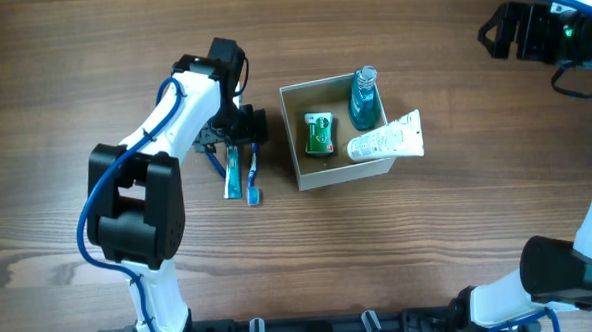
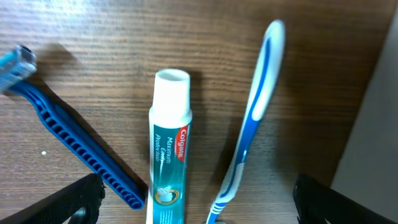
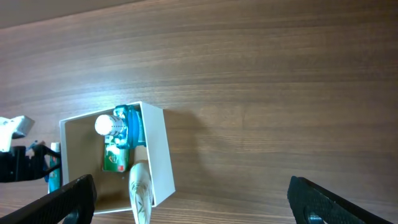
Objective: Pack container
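The container (image 1: 289,136), a small white-walled box with a tan inside, stands at mid table. It holds a blue bottle (image 1: 364,98), a green pack (image 1: 320,133) and a white tube (image 1: 387,139) that leans over its right rim. Left of it lie a blue razor (image 2: 81,146), a Colgate toothpaste tube (image 2: 169,149) and a blue-white toothbrush (image 2: 255,106), side by side. My left gripper (image 2: 199,211) hovers open over them, its fingers (image 2: 74,202) straddling all three. My right gripper (image 3: 199,208) is open and empty, high at the far right (image 1: 495,29), with the container (image 3: 158,149) to its lower left.
The table is bare wood grain around the box. The right arm's base (image 1: 571,274) rises at the front edge, right of centre. The left arm's links (image 1: 137,193) stretch from the front edge toward the toiletries. The container's white wall (image 2: 379,112) shows at the left wrist view's right side.
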### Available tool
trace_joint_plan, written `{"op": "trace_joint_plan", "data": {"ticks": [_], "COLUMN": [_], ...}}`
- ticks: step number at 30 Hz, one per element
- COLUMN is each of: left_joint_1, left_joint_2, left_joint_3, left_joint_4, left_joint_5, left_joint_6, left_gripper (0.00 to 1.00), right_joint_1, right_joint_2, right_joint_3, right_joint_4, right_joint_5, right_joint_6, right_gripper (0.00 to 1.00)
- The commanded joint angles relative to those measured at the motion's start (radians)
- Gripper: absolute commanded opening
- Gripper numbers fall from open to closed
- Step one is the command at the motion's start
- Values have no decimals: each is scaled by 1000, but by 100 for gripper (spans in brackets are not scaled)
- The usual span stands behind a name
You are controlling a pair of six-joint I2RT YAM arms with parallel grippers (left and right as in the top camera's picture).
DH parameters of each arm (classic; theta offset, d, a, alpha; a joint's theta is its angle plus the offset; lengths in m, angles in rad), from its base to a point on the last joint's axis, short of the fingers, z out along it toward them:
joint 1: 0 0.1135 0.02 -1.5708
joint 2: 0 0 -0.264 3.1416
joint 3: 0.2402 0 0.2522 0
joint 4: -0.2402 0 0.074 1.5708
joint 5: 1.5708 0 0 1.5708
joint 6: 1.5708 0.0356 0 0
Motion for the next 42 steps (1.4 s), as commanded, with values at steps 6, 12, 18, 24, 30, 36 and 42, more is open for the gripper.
{"op": "trace_joint_plan", "data": {"ticks": [6, 12, 18, 24, 30, 36, 42], "left_joint_1": [13, 46, 63, 63, 63, 58, 58], "left_joint_2": [-11, 5, 16, 22, 42, 64, 64], "left_joint_3": [-30, -30, -30, -30, -30, -30, -30], "left_joint_4": [36, 50, 51, 69, 69, 71, 84], "left_joint_5": [-3, -2, -3, -2, -2, -2, -2], "left_joint_6": [27, 66, 73, 96, 102, 102, 108], "left_gripper": [95, 91, 92, 91, 90, 90, 89], "right_joint_1": [2, 2, 2, 2, 2, 2, 2], "right_joint_2": [2, 2, 2, 2, 2, 2, 2], "right_joint_3": [2, 2, 2, 2, 2, 2, 2], "right_joint_4": [3, 3, 3, 3, 3, 3, 3], "right_joint_5": [13, 13, 13, 13, 13, 13, 13], "right_joint_6": [-9, -9, -10, -10, -9, -10, -10], "right_gripper": [100, 100, 100, 100, 100, 100, 100]}}
